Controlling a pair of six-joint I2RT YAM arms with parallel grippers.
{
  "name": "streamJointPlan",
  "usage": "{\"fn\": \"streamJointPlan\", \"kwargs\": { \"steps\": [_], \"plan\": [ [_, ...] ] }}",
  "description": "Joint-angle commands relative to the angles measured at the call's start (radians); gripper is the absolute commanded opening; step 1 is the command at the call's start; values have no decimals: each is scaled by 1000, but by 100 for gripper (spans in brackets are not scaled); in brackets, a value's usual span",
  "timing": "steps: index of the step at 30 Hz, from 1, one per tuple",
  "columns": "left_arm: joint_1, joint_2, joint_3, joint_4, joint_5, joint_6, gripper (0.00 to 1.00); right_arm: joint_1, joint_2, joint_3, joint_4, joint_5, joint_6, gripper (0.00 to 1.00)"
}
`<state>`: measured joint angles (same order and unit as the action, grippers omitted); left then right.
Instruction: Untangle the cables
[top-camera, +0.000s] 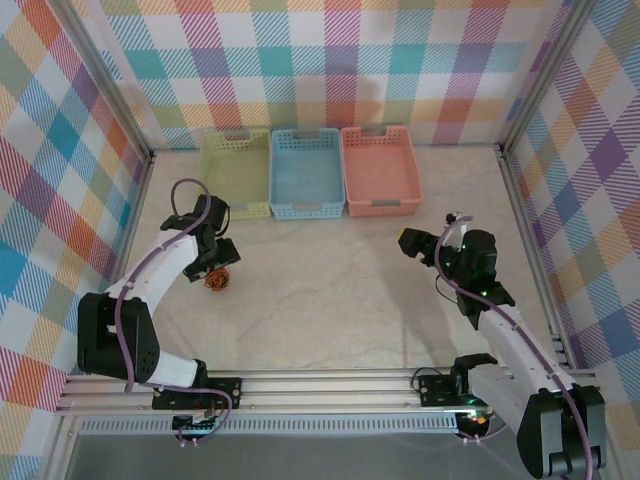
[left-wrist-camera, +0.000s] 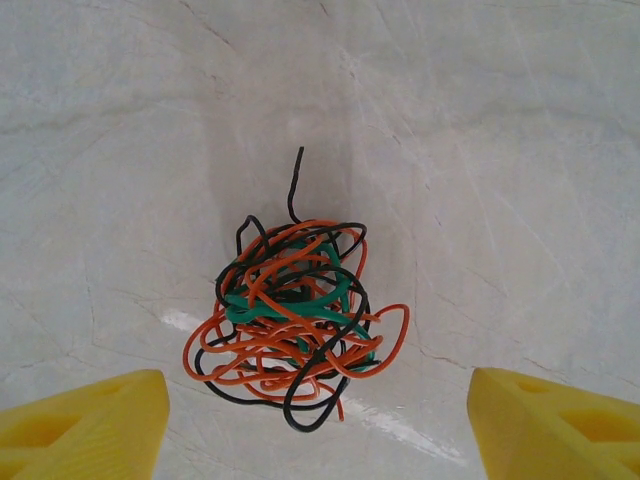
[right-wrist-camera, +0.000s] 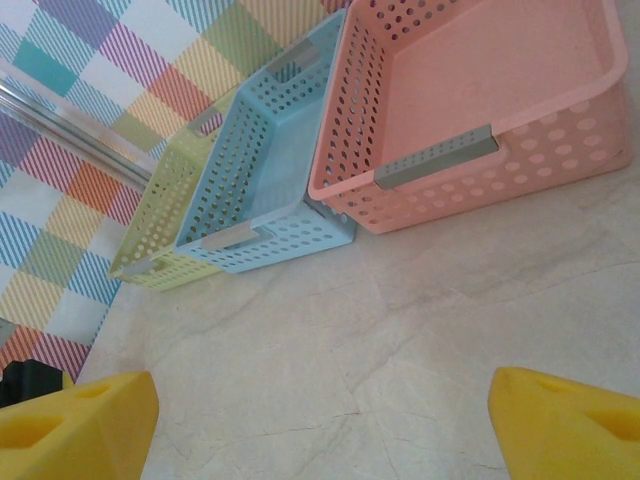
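**Left wrist view.** The yellow fingers (left-wrist-camera: 85, 425) of the left gripper (left-wrist-camera: 320, 435) stand wide apart with nothing between them. They are poised over the cable tangle (left-wrist-camera: 295, 320), which lies on the marbled table (left-wrist-camera: 520, 150) just ahead of the tips. The tangle is one loose ball of thin orange, black and green loops that cross throughout. A single black free end (left-wrist-camera: 296, 180) pokes out on the far side.

**Top view.** The ball sits toward the left of the table, just beside the left gripper and well short of the baskets along the back wall.

**Right wrist view.** The right gripper (right-wrist-camera: 320, 425) is likewise spread wide and empty. It faces the pink basket (right-wrist-camera: 560, 150), blue basket (right-wrist-camera: 255, 180) and green basket (right-wrist-camera: 165, 225), well apart from the tangle.

**Probable faults from this pose.**
- (a) Closing on the middle of the ball would likely pinch several strands at once. The whole clump would then lift as one and the knots would draw tighter.
- (b) A single wire, being far thinner than a finger, may slip from between the pads or escape the closure altogether.
- (c) With the right gripper so distant, nothing anchors the ball. A one-sided pull would probably drag it across the smooth surface rather than free a strand.
- (d) A descent low enough to catch a flat-lying wire risks pressing the tips into the table.
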<state>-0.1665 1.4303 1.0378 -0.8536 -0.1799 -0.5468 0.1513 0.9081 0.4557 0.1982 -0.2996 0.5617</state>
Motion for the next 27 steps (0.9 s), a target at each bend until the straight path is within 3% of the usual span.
{"fn": "streamJointPlan", "kwargs": {
  "steps": [1, 11, 21, 27],
  "plan": [
    [9, 58, 12, 14, 6, -37, 79, 7, 0, -6, 28, 10, -2, 86],
    [11, 188, -12, 48, 50, -47, 75, 8, -5, -6, 25, 12, -1, 87],
    [9, 201, -45, 82, 146, -31, 52, 10, -5, -6, 25, 14, 2, 87],
    [-115, 172, -46, 136, 242, -71, 48, 10, -3, -6, 25, 18, 2, 87]
  ]
}}
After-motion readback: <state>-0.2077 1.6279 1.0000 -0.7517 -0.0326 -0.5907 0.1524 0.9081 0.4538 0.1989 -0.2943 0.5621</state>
